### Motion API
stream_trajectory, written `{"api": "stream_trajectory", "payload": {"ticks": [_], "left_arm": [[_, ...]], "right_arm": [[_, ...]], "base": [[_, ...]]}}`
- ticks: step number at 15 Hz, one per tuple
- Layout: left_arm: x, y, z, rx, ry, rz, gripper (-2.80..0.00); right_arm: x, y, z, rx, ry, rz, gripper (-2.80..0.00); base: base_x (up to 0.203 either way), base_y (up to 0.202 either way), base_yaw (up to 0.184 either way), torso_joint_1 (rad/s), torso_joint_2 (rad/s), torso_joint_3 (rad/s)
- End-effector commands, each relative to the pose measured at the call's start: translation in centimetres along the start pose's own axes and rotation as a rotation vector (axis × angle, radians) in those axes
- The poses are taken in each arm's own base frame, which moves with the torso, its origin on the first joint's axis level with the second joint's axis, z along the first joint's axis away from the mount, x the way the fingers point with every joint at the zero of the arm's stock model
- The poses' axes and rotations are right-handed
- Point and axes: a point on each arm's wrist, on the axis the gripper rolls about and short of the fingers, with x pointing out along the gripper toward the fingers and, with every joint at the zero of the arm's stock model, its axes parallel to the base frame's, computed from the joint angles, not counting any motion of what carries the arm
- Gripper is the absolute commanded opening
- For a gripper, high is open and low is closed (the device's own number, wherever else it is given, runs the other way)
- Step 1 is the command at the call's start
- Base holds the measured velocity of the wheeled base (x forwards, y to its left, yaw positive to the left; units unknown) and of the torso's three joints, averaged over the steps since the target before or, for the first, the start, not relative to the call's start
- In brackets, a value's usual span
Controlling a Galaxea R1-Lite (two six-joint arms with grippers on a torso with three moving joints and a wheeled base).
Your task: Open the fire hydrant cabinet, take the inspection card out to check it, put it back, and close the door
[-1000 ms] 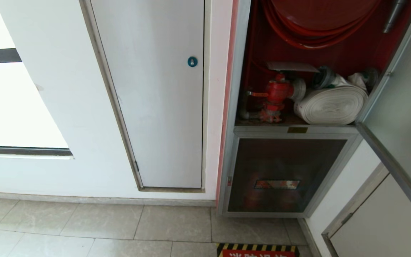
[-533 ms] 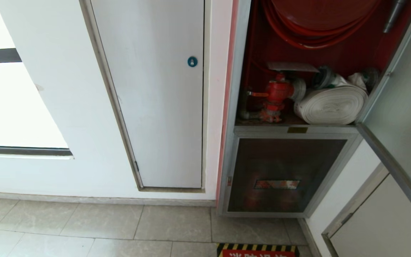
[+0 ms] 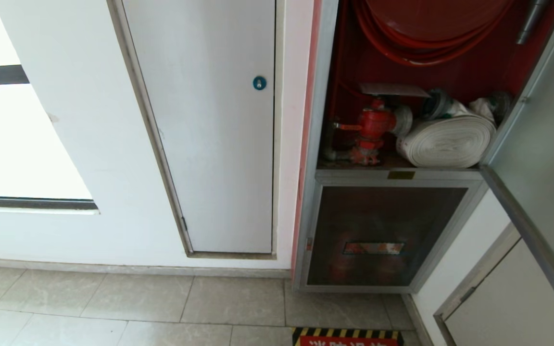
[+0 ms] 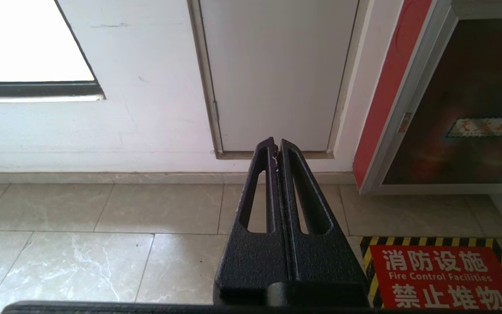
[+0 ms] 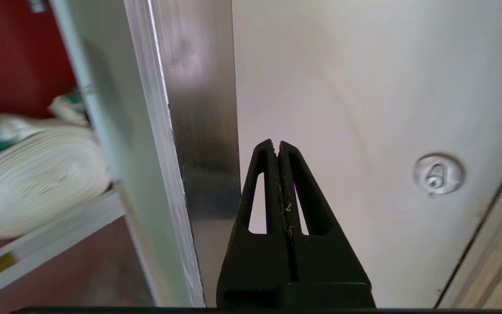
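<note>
The fire hydrant cabinet (image 3: 322, 96) stands open, showing a red hose reel (image 3: 431, 29), a red valve (image 3: 373, 125) and a white hose roll (image 3: 447, 142). A flat grey sheet (image 3: 392, 90) lies on top of the valve; I cannot tell whether it is the inspection card. The door (image 3: 541, 158) is swung out on the right. My right gripper (image 5: 276, 146) is shut and empty, close beside the door's silver frame (image 5: 203, 131) on its outer side. My left gripper (image 4: 276, 144) is shut, parked well above the floor.
A white panel with a round lock (image 5: 437, 173) is just beyond the right gripper. Another white panel with a blue lock (image 3: 259, 82) is left of the cabinet. Below the open compartment is a shorter dark glass panel (image 3: 383, 235). A red floor sign (image 4: 442, 279) lies on the tiles.
In the head view the door's lower frame now runs steeper, so its free edge has swung slightly leftward. Everything else is unchanged.
</note>
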Motion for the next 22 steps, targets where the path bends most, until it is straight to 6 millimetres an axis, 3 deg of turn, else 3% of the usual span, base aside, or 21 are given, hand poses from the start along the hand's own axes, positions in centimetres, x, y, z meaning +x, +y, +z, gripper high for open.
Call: {"api": "stream_trajectory", "payload": {"ticks": [1, 9, 15, 17, 22], "left_arm": [[0.0, 0.0, 0.0, 0.0, 0.001, 0.0, -2.8], [0.0, 0.0, 0.0, 0.0, 0.001, 0.0, -2.8], [0.0, 0.0, 0.0, 0.0, 0.001, 0.0, -2.8], [0.0, 0.0, 0.0, 0.0, 0.001, 0.0, -2.8], [0.0, 0.0, 0.0, 0.0, 0.001, 0.0, -2.8]], "right_arm": [[-1.1, 0.6, 0.6, 0.009, -0.014, 0.043, -2.8], [-3.5, 3.5, 0.5, 0.023, 0.062, 0.297, -2.8], [-3.5, 5.9, -0.1, 0.026, 0.101, 0.47, -2.8], [-3.3, 7.1, -0.5, 0.029, 0.125, 0.533, -2.8], [-0.3, 10.7, -1.6, 0.02, 0.202, 0.61, -2.8]], "base": [[0.0, 0.0, 0.0, 0.0, 0.0, 0.0], [0.0, 0.0, 0.0, 0.0, 0.0, 0.0], [0.0, 0.0, 0.0, 0.0, 0.0, 0.0], [0.0, 0.0, 0.0, 0.0, 0.0, 0.0], [0.0, 0.0, 0.0, 0.0, 0.0, 0.0]]}}
